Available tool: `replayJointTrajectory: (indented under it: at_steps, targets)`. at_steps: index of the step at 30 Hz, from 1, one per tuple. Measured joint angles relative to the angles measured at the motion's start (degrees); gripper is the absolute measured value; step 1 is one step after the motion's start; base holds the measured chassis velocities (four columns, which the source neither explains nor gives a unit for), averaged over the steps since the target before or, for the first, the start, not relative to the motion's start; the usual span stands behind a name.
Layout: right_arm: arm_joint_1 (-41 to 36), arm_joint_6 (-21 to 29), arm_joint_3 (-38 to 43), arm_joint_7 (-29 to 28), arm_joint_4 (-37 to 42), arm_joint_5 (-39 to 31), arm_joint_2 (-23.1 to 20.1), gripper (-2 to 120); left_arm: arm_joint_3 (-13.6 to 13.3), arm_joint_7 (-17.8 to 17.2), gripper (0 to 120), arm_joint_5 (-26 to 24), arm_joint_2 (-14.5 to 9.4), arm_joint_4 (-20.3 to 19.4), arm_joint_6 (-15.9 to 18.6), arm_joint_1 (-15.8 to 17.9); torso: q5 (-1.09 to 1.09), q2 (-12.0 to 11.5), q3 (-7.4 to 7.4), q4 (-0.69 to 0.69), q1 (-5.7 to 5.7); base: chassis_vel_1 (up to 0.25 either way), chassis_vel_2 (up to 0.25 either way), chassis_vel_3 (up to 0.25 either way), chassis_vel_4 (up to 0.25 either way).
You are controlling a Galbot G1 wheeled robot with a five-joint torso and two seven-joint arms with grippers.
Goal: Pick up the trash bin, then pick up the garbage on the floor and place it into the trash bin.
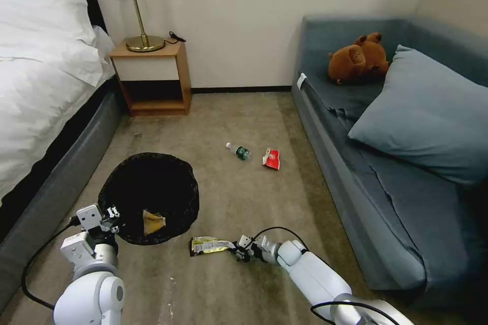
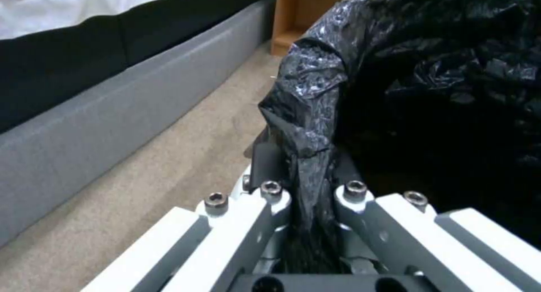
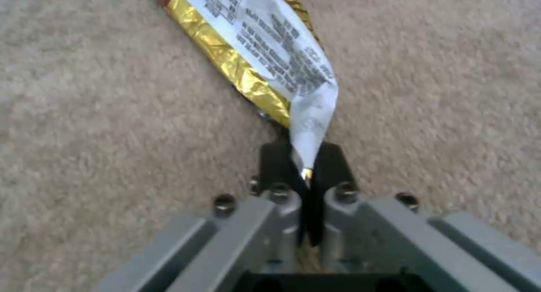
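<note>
The trash bin (image 1: 152, 183), lined with a crinkled black bag, hangs at the left with my left gripper (image 1: 113, 219) shut on its rim; the bag (image 2: 315, 93) is pinched between the fingers (image 2: 265, 161). A tan crumpled paper piece (image 1: 152, 222) lies inside the bin. My right gripper (image 1: 238, 250) is low over the floor (image 1: 223, 193), shut on one end of the yellow-and-black snack wrapper (image 1: 208, 245), whose corner (image 3: 307, 127) sits between the closed pads. Farther off on the carpet lie a small clear bottle (image 1: 239, 151) with a green label and a red-and-white packet (image 1: 272, 158).
A bed (image 1: 40, 86) runs along the left, with a wooden nightstand (image 1: 152, 78) and lamp (image 1: 137, 5) at the back. A blue-grey sofa (image 1: 396, 162) with a pillow (image 1: 432, 111) and brown plush toy (image 1: 358, 58) lines the right.
</note>
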State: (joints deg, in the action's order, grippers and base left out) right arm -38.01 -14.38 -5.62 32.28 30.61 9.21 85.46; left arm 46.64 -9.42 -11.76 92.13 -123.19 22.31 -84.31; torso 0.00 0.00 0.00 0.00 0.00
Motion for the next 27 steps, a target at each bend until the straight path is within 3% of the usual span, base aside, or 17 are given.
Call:
replayJointTrajectory:
  at_steps: [22, 27]
  targets:
    - [-0.96, -0.93, 0.44, -1.42, 1.75, -0.57, -0.93, 0, 0.46, 0.10, 3, -0.20, 0.00, 0.08, -0.23, 0.04, -0.01, 0.00, 0.01, -0.02, 0.00, 0.000, 0.000, 0.000, 0.000]
    - [-1.10, -1.25, 3.92, -0.72, 3.08, -3.16, -1.05, 0, 0.98, 0.21, 3, -0.44, 0.00, 0.97, -0.27, 0.48, 0.00, 0.00, 0.01, -0.01, 0.01, 0.000, 0.000, 0.000, 0.000]
